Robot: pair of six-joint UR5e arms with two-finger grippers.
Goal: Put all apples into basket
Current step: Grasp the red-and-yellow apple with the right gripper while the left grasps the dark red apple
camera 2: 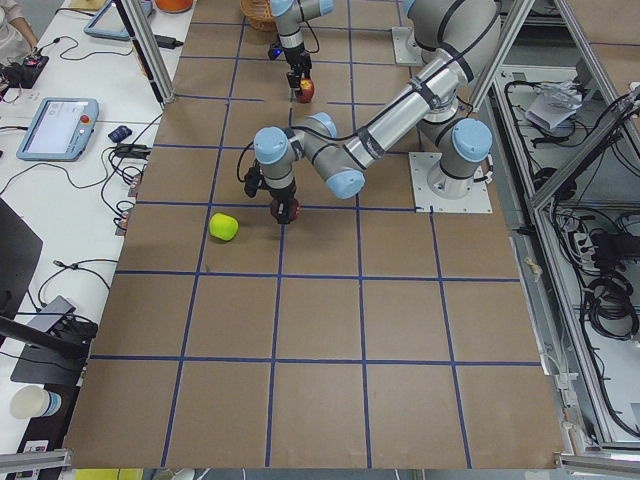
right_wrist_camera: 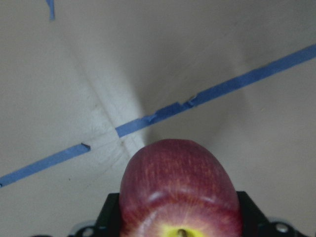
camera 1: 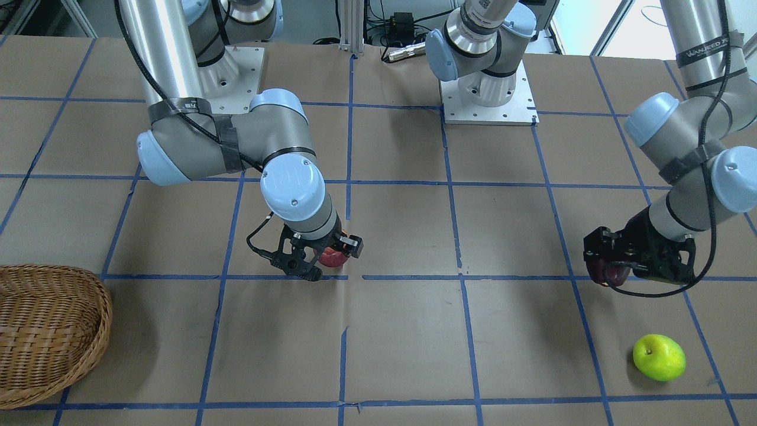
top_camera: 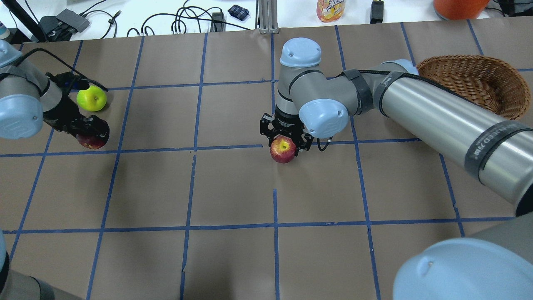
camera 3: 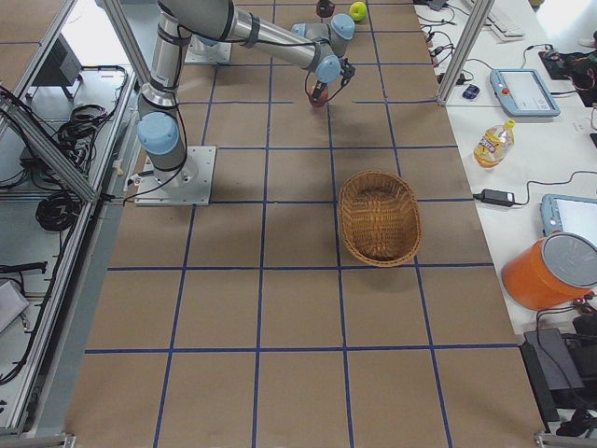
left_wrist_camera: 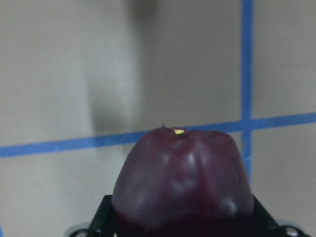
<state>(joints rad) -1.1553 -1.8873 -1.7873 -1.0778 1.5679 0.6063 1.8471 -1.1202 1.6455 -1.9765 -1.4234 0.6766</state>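
Right fingers [right_wrist_camera: 107, 217] clasp the red, yellow-stemmed apple [top_camera: 283, 150]; the oval wicker basket [camera 1: 106, 319] lies well off to their right. Left fingers [left_wrist_camera: 101, 219], clasping the dark maroon apple [left_wrist_camera: 182, 182], sit farther away.

Your table [top_camera: 233, 187] papered brown with a blue tape grid, your side bench beside it carrying a juice bottle [camera 3: 492, 142], orange bucket [camera 3: 530, 280], pendant [camera 3: 528, 91], tangled cables [top_camera: 187, 18], paper cup [camera 2: 33, 402]
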